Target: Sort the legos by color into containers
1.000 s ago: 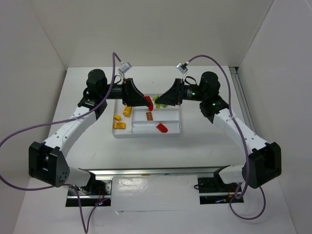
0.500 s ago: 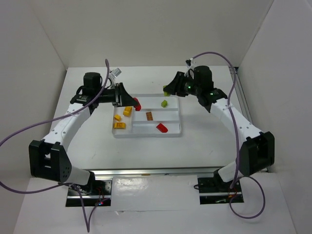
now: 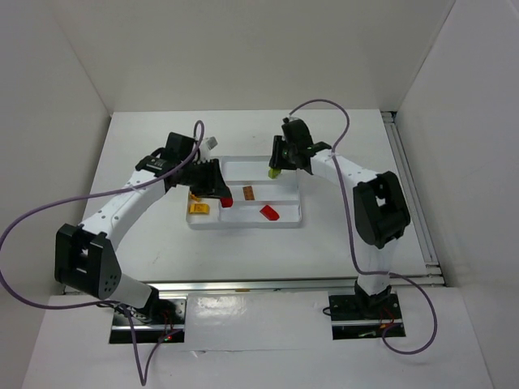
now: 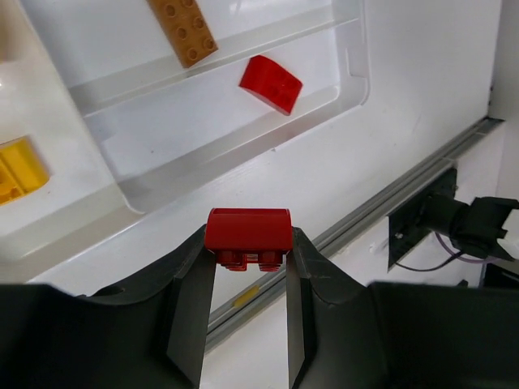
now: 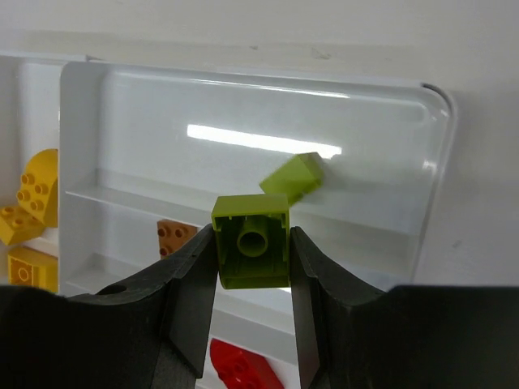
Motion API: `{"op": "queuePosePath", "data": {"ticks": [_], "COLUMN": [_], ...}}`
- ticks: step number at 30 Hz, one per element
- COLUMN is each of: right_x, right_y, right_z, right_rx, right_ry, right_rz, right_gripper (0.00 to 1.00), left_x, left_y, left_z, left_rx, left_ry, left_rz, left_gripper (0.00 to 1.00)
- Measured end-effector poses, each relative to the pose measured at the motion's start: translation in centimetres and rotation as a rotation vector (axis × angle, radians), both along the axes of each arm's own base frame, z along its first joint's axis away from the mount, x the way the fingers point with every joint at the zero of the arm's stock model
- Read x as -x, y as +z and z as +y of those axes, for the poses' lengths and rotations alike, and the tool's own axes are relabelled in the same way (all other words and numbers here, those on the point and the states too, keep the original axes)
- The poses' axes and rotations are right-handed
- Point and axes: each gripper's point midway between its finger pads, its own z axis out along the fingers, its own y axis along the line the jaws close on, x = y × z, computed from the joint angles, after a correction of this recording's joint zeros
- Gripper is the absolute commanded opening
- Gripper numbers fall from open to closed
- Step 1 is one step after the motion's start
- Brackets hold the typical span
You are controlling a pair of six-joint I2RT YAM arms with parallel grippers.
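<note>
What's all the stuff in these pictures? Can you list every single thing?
tray: one, see-through white, middle of the table
table: one, white, under everything
yellow legos: at least two, yellow, tray's tall left section
brownish orange lego: one, brownish orange, middle narrow section
loose red lego: one, red, nearest narrow section
loose green lego: one, lime green, farthest narrow section
held red lego: one, red, pinched in the left gripper
held green lego: one, lime green, pinched in the right gripper
left gripper: one, black, over the tray's left side
right gripper: one, black, over the tray's far side
</note>
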Motion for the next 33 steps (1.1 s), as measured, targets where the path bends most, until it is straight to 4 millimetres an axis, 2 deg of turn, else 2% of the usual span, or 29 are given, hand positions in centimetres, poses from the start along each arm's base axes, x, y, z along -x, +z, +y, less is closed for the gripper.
{"op": "queuePosePath", "data": {"ticks": [6,8,9,11,12,17,20,22,27,29,30,31,32,33], "right_x": [-1.4,-1.9,-2.2,-2.9,-3.1,-3.1,-1.6,-0.2,1.8,2.7,3.2,3.7,4.1,4.4], "right_y": [-1.3,-1.6,-1.9,-2.1,-2.2,-2.1,-1.1,0.5,7.1,8.8,9.3,9.6,9.7,9.5], "right_z": [4.1,5.1,5.4,5.8,5.9,5.2,3.4,1.3,-3.6,-5.3,-6.1,-6.8,-7.5,-8.2], "right_rx": [0.031,0.036,0.038,0.042,0.048,0.068,0.068,0.071,0.042,0.032,0.031,0.031,0.035,0.042], "right_ry": [0.072,0.087,0.089,0.09,0.092,0.068,0.027,-0.012,-0.12,-0.151,-0.165,-0.178,-0.191,-0.202], "right_rz": [-0.017,-0.019,-0.018,-0.018,-0.021,-0.019,-0.019,-0.033,-0.155,-0.187,-0.196,-0.202,-0.201,-0.195], "right_gripper": [0.25,0.6,0.74,0.93,0.99,0.99,0.96,0.96,0.96,0.96,0.96,0.97,0.97,0.99], "left_x": [-0.1,-0.1,0.0,0.0,0.1,0.2,0.4,0.2,-1.5,-2.2,-2.4,-2.6,-2.8,-3.0], "left_y": [-0.5,-0.6,-0.7,-0.8,-0.9,-3.3,-5.0,-5.9,-7.8,-8.3,-8.6,-8.8,-9.0,-9.2], "left_z": [1.0,1.1,1.1,1.0,0.9,0.1,-0.8,-1.6,-4.0,-4.7,-5.0,-5.2,-5.3,-5.6], "left_rx": [-0.062,-0.069,-0.072,-0.075,-0.077,-0.114,-0.153,-0.177,-0.212,-0.213,-0.213,-0.214,-0.217,-0.222], "left_ry": [0.029,0.03,0.03,0.025,0.021,0.0,-0.026,-0.046,-0.076,-0.074,-0.072,-0.071,-0.071,-0.074], "left_rz": [-0.009,-0.008,-0.007,-0.003,0.0,0.058,0.1,0.115,0.127,0.126,0.128,0.13,0.134,0.134], "left_gripper": [0.0,0.0,0.0,0.0,0.0,0.0,0.0,0.0,0.0,0.0,0.06,0.16,0.45,0.54]}}
